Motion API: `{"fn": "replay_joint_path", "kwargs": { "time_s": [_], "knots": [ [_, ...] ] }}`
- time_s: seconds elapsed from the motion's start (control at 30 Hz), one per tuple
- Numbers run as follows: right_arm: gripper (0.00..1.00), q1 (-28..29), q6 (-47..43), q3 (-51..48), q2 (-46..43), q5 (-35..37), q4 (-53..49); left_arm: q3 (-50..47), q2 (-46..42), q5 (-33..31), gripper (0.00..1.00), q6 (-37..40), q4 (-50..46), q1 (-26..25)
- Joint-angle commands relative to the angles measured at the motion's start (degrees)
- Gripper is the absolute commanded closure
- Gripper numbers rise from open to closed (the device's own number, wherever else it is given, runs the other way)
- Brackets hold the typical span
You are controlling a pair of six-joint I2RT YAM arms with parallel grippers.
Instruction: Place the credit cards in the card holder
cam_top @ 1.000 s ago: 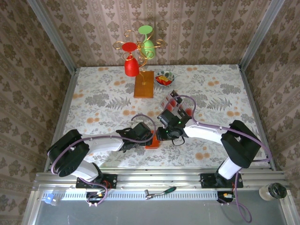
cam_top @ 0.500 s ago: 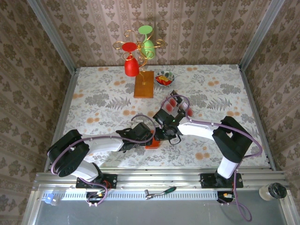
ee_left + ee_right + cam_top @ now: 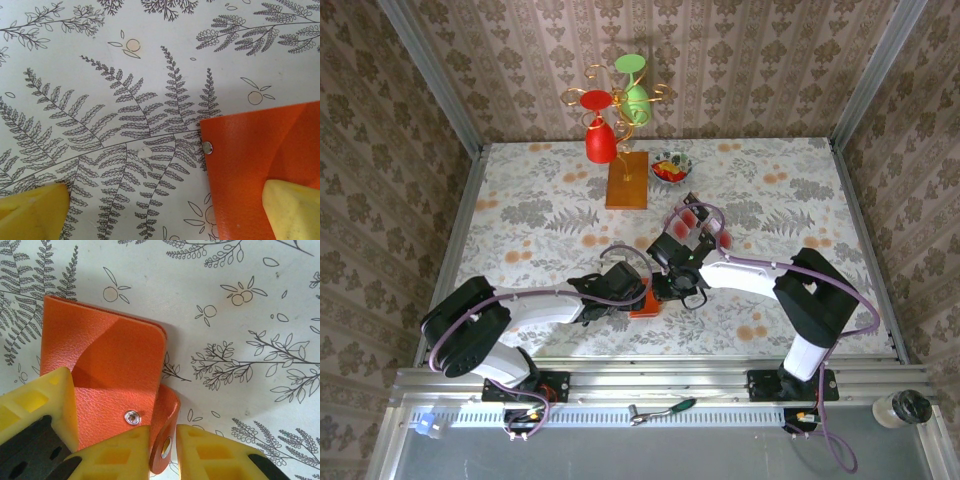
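The orange card holder [image 3: 646, 301] lies on the patterned table between both grippers. In the right wrist view the card holder [image 3: 105, 365] is open, its snap flap [image 3: 167, 430] standing up. My right gripper [image 3: 164, 452] is closing on that flap. My left gripper [image 3: 162, 212] is open, jaws wide apart, its right fingertip [image 3: 292, 210] resting on the card holder [image 3: 260, 155]; that finger [image 3: 40, 405] also appears in the right wrist view. Pale, red-blotched credit cards [image 3: 694, 217] sit behind the right arm, partly hidden by its cable.
A wooden stand [image 3: 627, 180] with red and green goblets rises at the back centre, a small bowl [image 3: 670, 166] beside it. A clear tray [image 3: 712, 236] holds the cards. Flowered table [image 3: 540, 215] stretches left and right of the arms.
The right arm has swung a little to the left, its gripper closer in over the card holder. The left arm has stayed put.
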Motion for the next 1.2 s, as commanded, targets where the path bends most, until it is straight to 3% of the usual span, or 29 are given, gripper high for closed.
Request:
{"fn": "replay_joint_path", "kwargs": {
  "time_s": [0.0, 0.8, 0.93, 1.0, 1.17],
  "knots": [
    [0.78, 0.32, -0.36, 1.1, -1.81, 2.01, -1.83, -2.22, 2.02, -0.22, 0.0, -0.81, -3.17, 0.22],
    [0.86, -0.3, -0.79, -0.73, -1.19, 1.66, -1.0, -2.35, 1.78, -0.3, 0.0, -1.12, -2.99, -0.04],
    [0.92, -0.25, -0.8, -0.99, -1.35, 1.44, -0.6, -2.31, 1.82, -0.39, 0.0, -1.04, -2.94, -0.02],
    [0.99, -0.31, -0.97, -0.85, -1.19, 0.96, -0.51, -2.22, 1.81, -0.4, 0.0, -1.07, -3.0, -0.05],
    [1.0, -0.35, -0.55, -1.11, -1.53, -3.01, 2.42, -2.22, 1.77, -0.44, 0.0, -0.95, -3.08, -0.04]
  ]
}}
